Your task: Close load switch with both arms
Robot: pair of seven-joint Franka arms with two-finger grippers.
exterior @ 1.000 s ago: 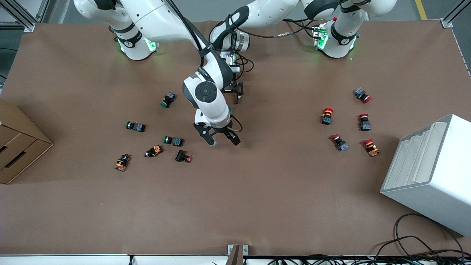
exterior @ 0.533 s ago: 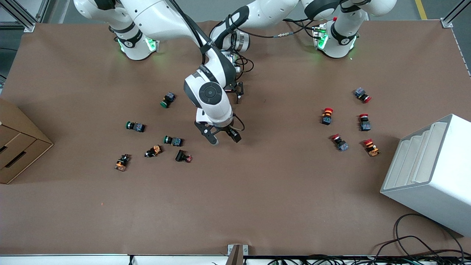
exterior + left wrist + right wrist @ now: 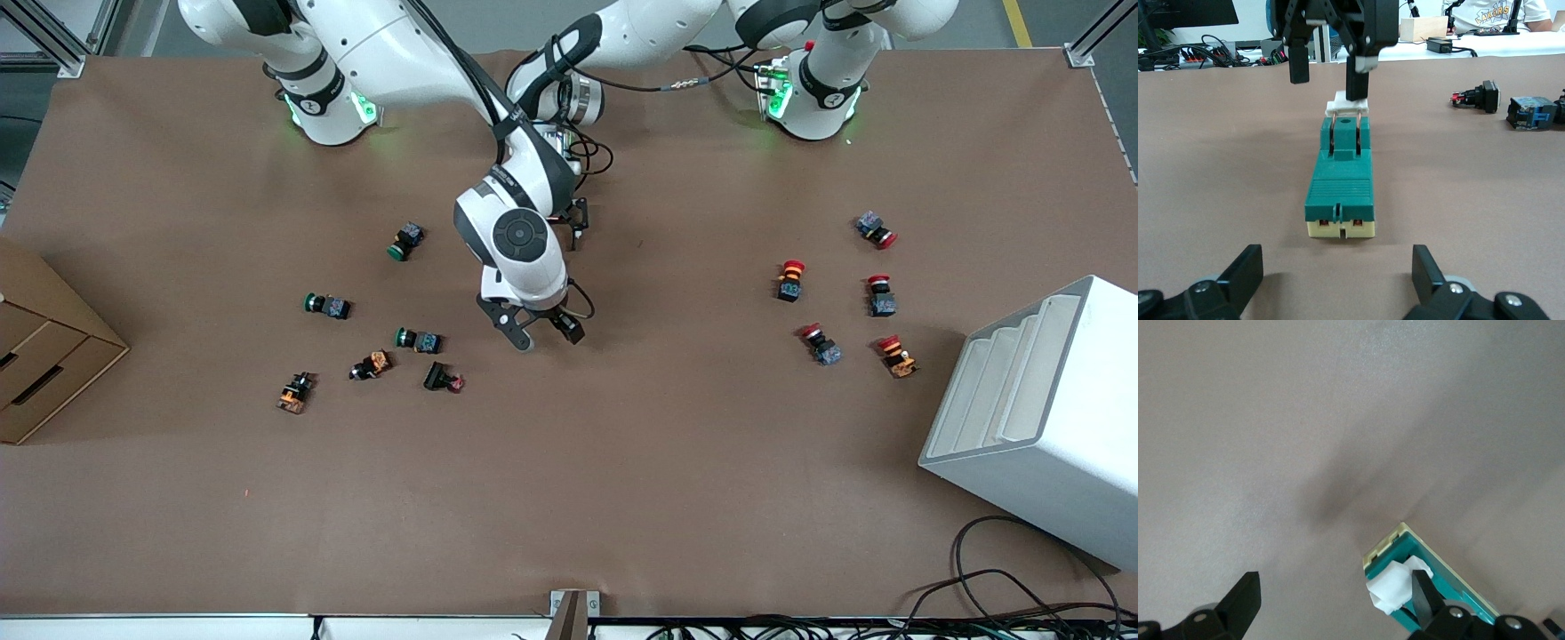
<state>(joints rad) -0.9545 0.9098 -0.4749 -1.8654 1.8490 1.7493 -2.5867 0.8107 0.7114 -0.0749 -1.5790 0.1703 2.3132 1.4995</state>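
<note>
Front view: right arm (image 3: 418,62) comes from its base at upper left of the frame and reaches to the center, right gripper (image 3: 544,333) sitting just below the middle, fingers spread, holding nothing. Left arm (image 3: 640,27) comes from its base at upper right; left gripper (image 3: 569,218) sits low near the table just above the right arm's wrist, mostly hidden by it in this view.

Load switch itself is hidden under the right arm in the front view. Left wrist view shows the load switch (image 3: 1340,180) at frame center, green body lying flat on the brown table (image 3: 1218,153), cream end facing the camera, white handle (image 3: 1349,104) raised at the other end. Left gripper (image 3: 1338,293) fingers at the bottom of that frame stand wide apart, released, the switch ahead of them, not between them. The right gripper (image 3: 1325,67) hangs at upper center there, one finger (image 3: 1357,77) touching the white handle, the other apart from it.

Right wrist view: load switch (image 3: 1438,587) at lower right of the frame, white handle (image 3: 1391,590) against one black finger (image 3: 1421,600); the other finger (image 3: 1241,600) well apart at lower left.

Green push buttons (image 3: 404,242) cluster at center left, red push buttons (image 3: 789,278) at center right, white rack (image 3: 1040,418) at lower right, cardboard box (image 3: 44,347) at the left edge.
</note>
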